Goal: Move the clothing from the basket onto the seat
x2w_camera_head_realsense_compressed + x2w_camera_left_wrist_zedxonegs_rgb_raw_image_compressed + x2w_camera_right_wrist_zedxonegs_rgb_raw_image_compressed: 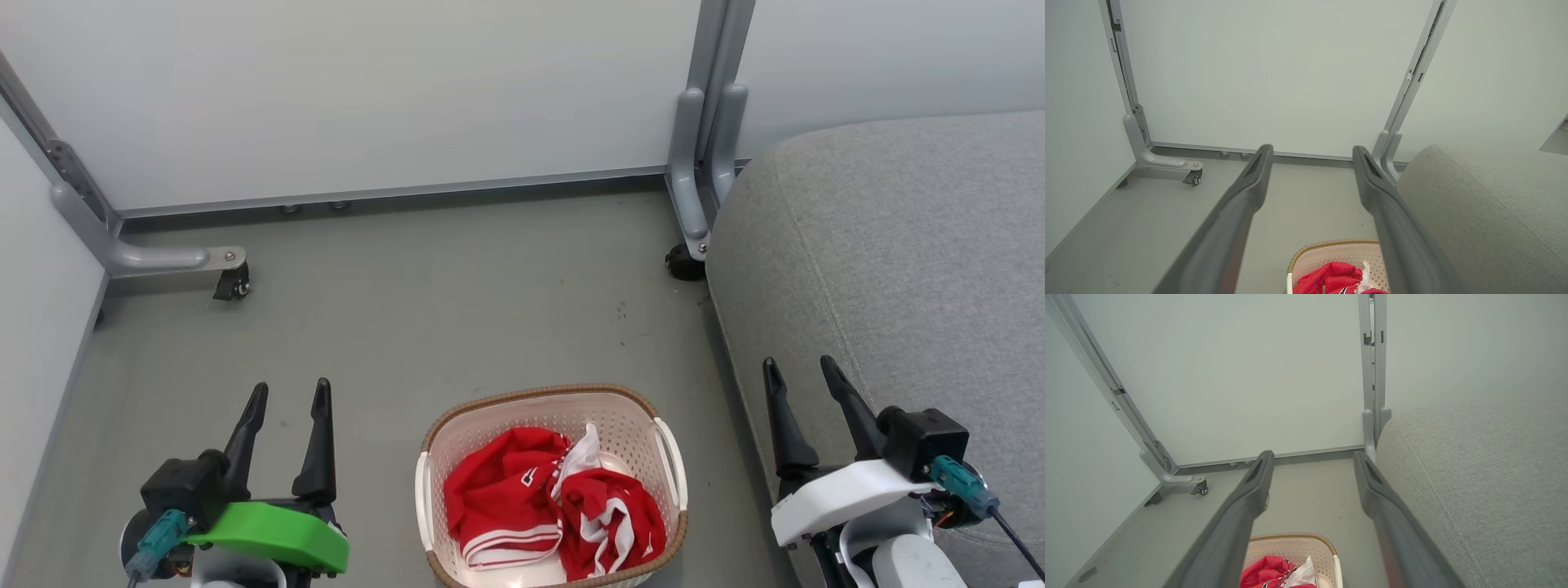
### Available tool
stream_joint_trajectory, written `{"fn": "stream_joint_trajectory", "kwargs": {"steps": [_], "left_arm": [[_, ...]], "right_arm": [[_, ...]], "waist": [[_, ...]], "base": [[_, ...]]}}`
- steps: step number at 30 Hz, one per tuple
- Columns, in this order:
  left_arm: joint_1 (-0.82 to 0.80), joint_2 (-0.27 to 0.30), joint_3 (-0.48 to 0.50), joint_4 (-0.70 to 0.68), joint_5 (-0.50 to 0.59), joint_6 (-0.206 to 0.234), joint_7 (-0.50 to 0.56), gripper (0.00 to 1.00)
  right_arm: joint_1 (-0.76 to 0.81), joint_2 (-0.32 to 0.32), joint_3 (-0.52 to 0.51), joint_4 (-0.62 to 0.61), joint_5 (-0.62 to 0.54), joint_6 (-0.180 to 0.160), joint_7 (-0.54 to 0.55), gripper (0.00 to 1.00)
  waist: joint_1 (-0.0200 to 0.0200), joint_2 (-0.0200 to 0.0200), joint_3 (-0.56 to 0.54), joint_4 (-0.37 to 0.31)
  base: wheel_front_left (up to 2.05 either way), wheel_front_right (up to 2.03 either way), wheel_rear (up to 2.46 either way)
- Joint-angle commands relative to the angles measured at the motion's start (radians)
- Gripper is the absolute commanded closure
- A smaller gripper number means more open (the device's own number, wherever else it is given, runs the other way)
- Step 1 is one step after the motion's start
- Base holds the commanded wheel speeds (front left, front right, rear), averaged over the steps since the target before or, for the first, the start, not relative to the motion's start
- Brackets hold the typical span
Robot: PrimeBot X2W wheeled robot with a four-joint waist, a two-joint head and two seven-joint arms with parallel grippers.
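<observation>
**Grippers.** The left gripper (292, 384) sits at the lower left of the head view, over bare floor (424, 318). It is beside the basket (539, 394) but apart from it. Its two fingers are spread with nothing between them. The right gripper (798, 361) sits at the lower right and shows against the edge of the seat (898, 261). Its fingers are likewise parted and empty. Judgement: both arms flank the basket in a ready posture, and no pick has begun.

**Basket and contents.** The basket stands on the floor between the two grippers, just beside the seat, which would keep the transfer short. The clothing (522, 498) lies crumpled inside it. One red garment with white stripe trim is on the left and a second is on the right, with a white fold standing up between them. Nothing hangs over the rim. The soft heap should be reachable from above.

**Seat.** The grey upholstered cushion is on the right, and no garment lies on the part in view.

**Background.** A castor foot (233, 282) and an upright post (706, 122) support pale partition panels (367, 98) that close off the far side.
</observation>
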Motion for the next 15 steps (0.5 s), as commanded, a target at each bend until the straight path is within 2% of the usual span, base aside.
{"fn": "stream_joint_trajectory", "kwargs": {"steps": [1, 15], "left_arm": [[0.007, 0.002, -0.001, -0.001, 0.029, 0.000, -0.009, 0.00], [0.013, -0.008, -0.003, 0.022, 0.107, 0.000, -0.037, 0.00]], "right_arm": [[-0.003, -0.003, 0.004, -0.003, -0.024, 0.000, -0.009, 0.00], [0.000, -0.001, 0.028, 0.013, -0.084, 0.000, -0.038, 0.00]], "waist": [[0.0000, 0.0000, 0.000, 0.000], [0.0000, 0.0000, -0.003, 0.000]], "base": [[0.00, 0.00, 0.00], [0.00, 0.00, 0.00]]}}
